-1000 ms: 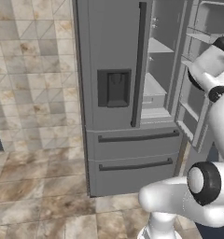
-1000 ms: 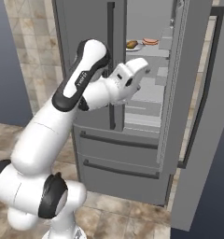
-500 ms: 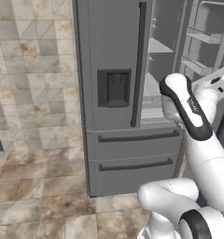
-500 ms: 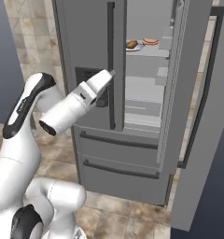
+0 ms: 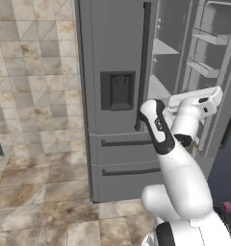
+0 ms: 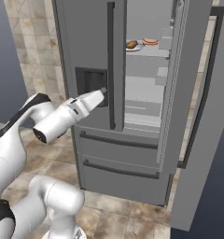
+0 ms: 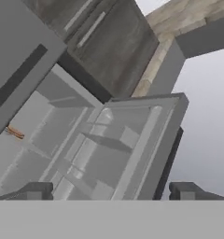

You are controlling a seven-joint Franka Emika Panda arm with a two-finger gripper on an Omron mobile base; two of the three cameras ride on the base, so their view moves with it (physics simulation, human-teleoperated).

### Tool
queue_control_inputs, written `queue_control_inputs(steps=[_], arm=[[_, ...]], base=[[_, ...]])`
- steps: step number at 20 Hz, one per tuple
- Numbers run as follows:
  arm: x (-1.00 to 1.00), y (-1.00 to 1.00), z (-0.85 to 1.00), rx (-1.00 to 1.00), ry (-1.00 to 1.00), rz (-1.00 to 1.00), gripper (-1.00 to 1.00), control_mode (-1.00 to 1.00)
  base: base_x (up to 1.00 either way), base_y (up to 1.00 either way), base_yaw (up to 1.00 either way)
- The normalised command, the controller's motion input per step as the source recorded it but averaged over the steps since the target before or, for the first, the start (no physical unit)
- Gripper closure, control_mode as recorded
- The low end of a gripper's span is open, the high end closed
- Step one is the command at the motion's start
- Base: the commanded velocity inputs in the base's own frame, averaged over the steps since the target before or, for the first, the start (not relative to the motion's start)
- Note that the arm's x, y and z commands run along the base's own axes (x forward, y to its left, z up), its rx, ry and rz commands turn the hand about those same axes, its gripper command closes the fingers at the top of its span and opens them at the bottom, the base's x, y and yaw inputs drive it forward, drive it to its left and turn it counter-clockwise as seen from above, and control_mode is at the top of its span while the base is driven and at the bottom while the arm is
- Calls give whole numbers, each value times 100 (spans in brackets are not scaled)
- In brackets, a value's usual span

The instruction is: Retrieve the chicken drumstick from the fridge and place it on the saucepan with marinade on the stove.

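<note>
Drumstick (image 6: 131,45): on upper fridge (image 6: 100,70) shelf, on a plate beside other food.
Door (image 6: 198,116): right one open.
End effector (image 6: 102,91): open, empty, low by dispenser (image 6: 90,80).
Advice: lift, go in level, grip drumstick midway.

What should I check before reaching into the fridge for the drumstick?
1. Right door of the fridge swung open: ok.
2. Gripper open and holding nothing: ok.
3. Drumstick located, on the upper shelf beside a second food item: ok.
4. Gripper raised to shelf height: not ok; in the right base view it sits low, by the dispenser.
5. Gripper aimed at the drumstick: not ok; the hand view looks at the open door's bins.
6. Saucepan ready on the stove: cannot tell.
</note>
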Motion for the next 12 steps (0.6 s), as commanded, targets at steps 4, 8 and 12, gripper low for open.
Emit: queue_control_inputs(steps=[4,8,12], arm=[[-5,25,1,38,4,27,-100,-100],[-15,24,4,34,8,30,-100,-100],[-17,0,0,4,0,10,-100,-100]], base=[[0,0,0],[0,0,0],[0,0,0]])
